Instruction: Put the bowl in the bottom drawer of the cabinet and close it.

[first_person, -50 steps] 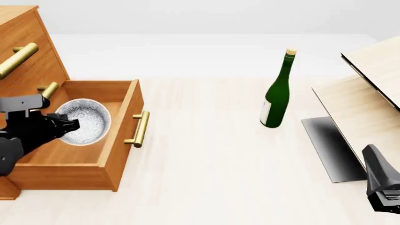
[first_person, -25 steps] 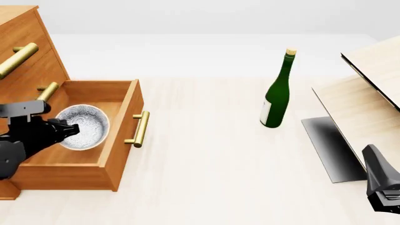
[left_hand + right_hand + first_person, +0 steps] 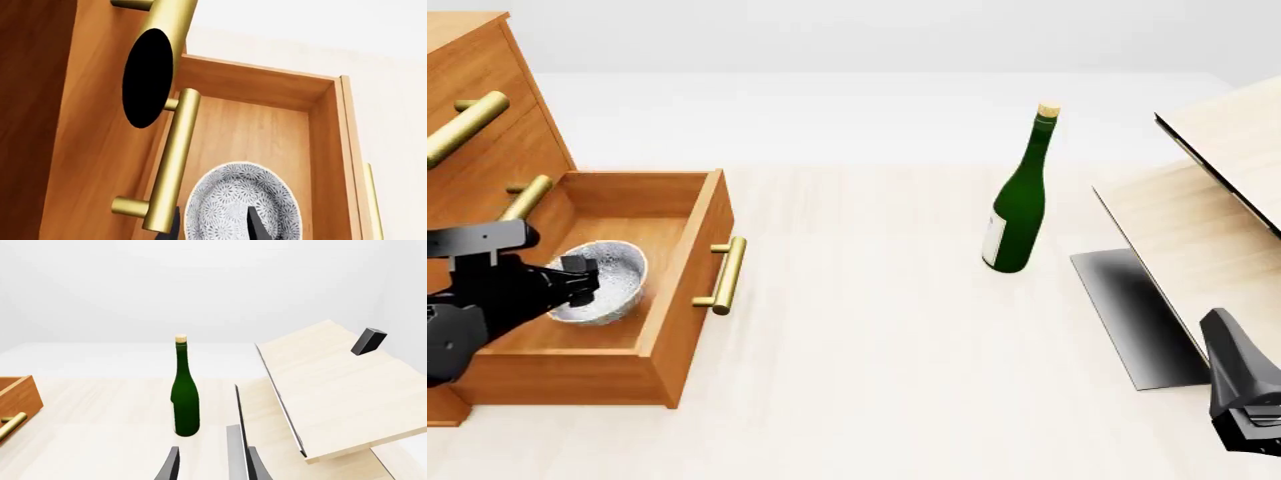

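Observation:
The cabinet stands at the far left with its bottom drawer pulled out. Inside the drawer, the speckled white bowl rests on the floor, its opening facing up and to the left. My left gripper is open around the bowl's near rim. In the left wrist view one finger lies inside the bowl and the other outside it, with the drawer's far wall beyond. My right gripper rests at the front right, far from the cabinet; its fingers stand apart around nothing.
A green bottle stands upright mid-table, right of the drawer's brass handle. A pale wooden board structure slopes at the right, with a small black block on it. The middle drawer's handle overhangs the open drawer.
The left gripper has lowered the bowl deeper into the drawer and tipped it from facing the camera towards level. The right arm has not moved.

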Available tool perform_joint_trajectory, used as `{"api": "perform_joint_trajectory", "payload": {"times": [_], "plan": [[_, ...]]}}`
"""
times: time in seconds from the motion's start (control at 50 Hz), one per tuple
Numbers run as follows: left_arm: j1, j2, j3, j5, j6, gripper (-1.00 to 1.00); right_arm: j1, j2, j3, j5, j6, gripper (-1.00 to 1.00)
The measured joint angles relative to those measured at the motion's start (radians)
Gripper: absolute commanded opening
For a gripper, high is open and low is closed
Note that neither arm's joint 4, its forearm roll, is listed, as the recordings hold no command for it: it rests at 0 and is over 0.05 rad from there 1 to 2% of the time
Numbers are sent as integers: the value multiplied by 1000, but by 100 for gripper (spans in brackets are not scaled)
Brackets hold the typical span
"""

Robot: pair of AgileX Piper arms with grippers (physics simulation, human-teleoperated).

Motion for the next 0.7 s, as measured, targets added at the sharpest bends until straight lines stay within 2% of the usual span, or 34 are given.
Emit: {"api": "perform_joint_trajectory", "payload": {"times": [0.34,0.7], "plan": [[0,6,-4,3,-1,100,0,0,0,0,0,100],[-13,-49,0,35,-7,100,0,0,0,0,0,100]]}}
